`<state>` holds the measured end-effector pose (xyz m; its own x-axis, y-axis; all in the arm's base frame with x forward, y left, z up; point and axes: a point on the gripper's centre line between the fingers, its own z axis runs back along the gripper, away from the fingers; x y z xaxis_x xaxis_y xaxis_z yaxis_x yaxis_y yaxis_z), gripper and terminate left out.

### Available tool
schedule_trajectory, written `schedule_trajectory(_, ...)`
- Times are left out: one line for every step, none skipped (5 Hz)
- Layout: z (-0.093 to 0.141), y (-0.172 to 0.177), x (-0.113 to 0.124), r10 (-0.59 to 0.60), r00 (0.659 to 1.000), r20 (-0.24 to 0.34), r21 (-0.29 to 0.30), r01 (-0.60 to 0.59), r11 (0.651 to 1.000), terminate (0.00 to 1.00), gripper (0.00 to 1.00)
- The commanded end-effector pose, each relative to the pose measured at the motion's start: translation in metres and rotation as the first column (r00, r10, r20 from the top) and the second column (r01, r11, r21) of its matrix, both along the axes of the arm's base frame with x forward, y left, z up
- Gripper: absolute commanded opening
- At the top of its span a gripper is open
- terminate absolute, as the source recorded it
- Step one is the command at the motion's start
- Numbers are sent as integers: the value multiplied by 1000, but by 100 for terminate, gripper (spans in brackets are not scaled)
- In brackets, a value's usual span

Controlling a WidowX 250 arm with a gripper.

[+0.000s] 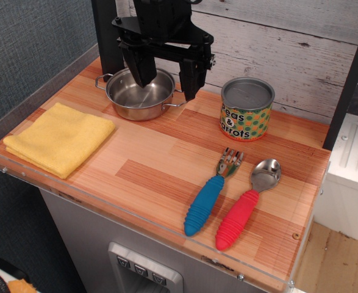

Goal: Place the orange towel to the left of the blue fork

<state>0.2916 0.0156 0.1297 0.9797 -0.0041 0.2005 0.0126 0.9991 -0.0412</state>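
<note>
The orange towel (59,138) is seen at the table's (160,162) left edge, well apart from the blue fork (212,192). Bare wood is left between them. The gripper (166,82) is held wide open and empty above the steel pot (139,93).

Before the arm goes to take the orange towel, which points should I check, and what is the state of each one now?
1. Gripper open and holding nothing: ok.
2. Orange towel lies flat and folded at the table's left end, nothing on it: ok.
3. Blue fork lies beside the red spoon, apart from the towel: ok.
4. Bare wood left of the fork for the towel: ok.
5. Gripper hangs over the steel pot; must rise clear of its rim: cannot tell.
6. Peas and carrots can is out of the path: ok.
</note>
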Motion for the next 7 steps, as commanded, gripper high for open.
schedule_trajectory(0,0,0,0,1000,0,0,0,1000,0,100)
schedule_trajectory(-7,16,-3,20,999,-34,22,-19,1000,0,100)
schedule_trajectory(-19,42,-5,56,995,-77,26,-54,998,0,100)
schedule_trajectory(-26,73,-10,71,992,-106,81,-63,995,0,100)
schedule_trajectory(-35,97,-16,100,987,-122,101,-88,991,0,100)
schedule_trajectory(-44,114,-23,119,983,-139,123,-102,987,0,100)
schedule_trajectory(-51,133,-26,162,977,-141,138,-142,980,0,100)
